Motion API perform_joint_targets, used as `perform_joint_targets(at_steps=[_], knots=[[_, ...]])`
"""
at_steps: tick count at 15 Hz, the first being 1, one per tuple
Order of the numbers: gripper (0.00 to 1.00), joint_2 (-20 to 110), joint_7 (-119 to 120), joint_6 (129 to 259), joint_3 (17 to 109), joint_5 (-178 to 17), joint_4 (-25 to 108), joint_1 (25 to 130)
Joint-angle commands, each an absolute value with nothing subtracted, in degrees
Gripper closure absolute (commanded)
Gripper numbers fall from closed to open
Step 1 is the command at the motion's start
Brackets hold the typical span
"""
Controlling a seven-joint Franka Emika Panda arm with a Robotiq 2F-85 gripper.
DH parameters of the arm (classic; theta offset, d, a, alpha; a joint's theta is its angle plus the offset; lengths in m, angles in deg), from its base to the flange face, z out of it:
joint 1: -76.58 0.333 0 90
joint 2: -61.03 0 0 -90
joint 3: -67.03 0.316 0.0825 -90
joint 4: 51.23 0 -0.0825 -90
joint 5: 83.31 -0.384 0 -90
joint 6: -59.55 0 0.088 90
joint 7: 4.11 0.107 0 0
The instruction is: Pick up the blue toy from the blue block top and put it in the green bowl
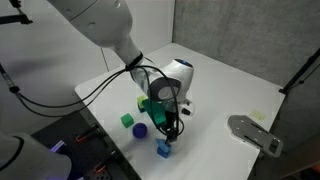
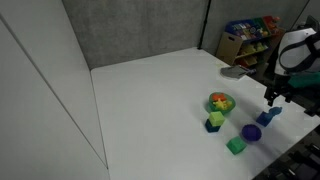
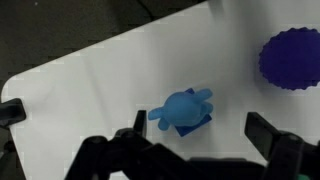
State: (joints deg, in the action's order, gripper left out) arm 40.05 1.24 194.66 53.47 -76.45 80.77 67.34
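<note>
Sitting spot: the blue toy rests on top of the blue block and covers most of its upper face.
Toy's look: sky blue, paler than the block. It has a plump, rounded body with a few stubby lobes poking out on both sides in the wrist view. What figure it is meant to be cannot be made out.
Block's look: a deeper blue cube turned corner-on to the wrist camera. Only its edges and lower right corner show from under the toy.
Toy and block from outside: in an exterior view they show as a small blue stack near the table's front edge. The toy is small there but paler than the block.
Gripper: the gripper hangs over the toy and block. Its dark fingers are spread wide to either side and grasp nothing. The toy lies between their lines, untouched.
Neighbour: a dark blue-purple ball with a scalloped outline lies apart from the toy and is cut by the wrist view's right edge.
Further out: a green cube lies just beyond the ball.
Green bowl: the green bowl stands well apart from the block, past the ball, and holds something orange and yellow.
Surface: a white table carries all of them.
Arm: the white arm reaches down from the upper left in an exterior view.
</note>
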Motion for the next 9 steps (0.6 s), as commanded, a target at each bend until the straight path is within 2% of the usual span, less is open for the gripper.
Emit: perform_joint_targets(at_steps=[1, 9], knots=[[0.0, 39.8, 5.6, 195.6, 52.8, -80.2, 80.6, 65.9], [0.0, 39.9, 6.3, 194.8, 52.5, -88.7, 80.7, 63.7]])
